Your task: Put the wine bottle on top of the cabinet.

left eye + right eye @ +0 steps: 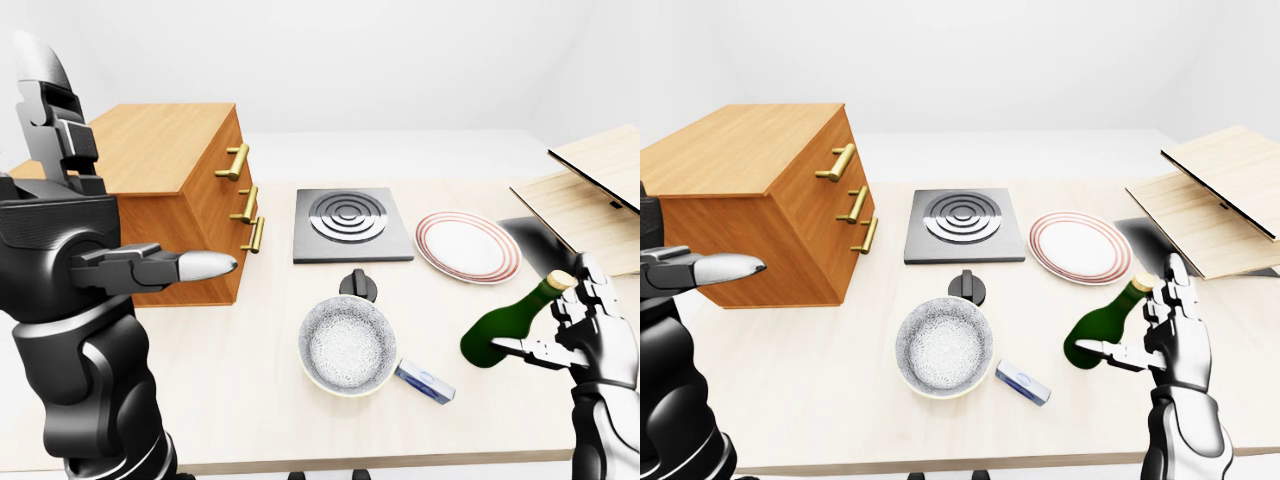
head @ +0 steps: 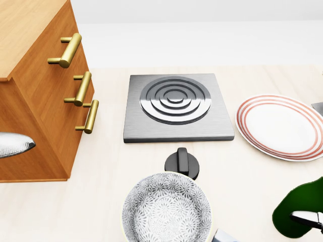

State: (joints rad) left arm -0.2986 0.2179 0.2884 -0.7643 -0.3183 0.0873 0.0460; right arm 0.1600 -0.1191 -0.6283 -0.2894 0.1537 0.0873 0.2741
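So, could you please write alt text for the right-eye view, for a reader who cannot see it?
A robot's right hand reaches toward a tilted dark green glass wine bottle at the right of a pale table. A wooden three-drawer cabinet stands at left, with a square grey hotplate, red-rimmed plate and patterned bowl between.

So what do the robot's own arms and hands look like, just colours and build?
The left arm is glossy black and the right mostly silver-grey, both built of chunky rounded segments with visible joints. The left hand has dark block-like knuckles and fingers ending in smooth silver tapered tips. The right hand is paler, silver-grey, with several jointed, ridged fingers on a silver-grey forearm. No cables, labels or markings show.
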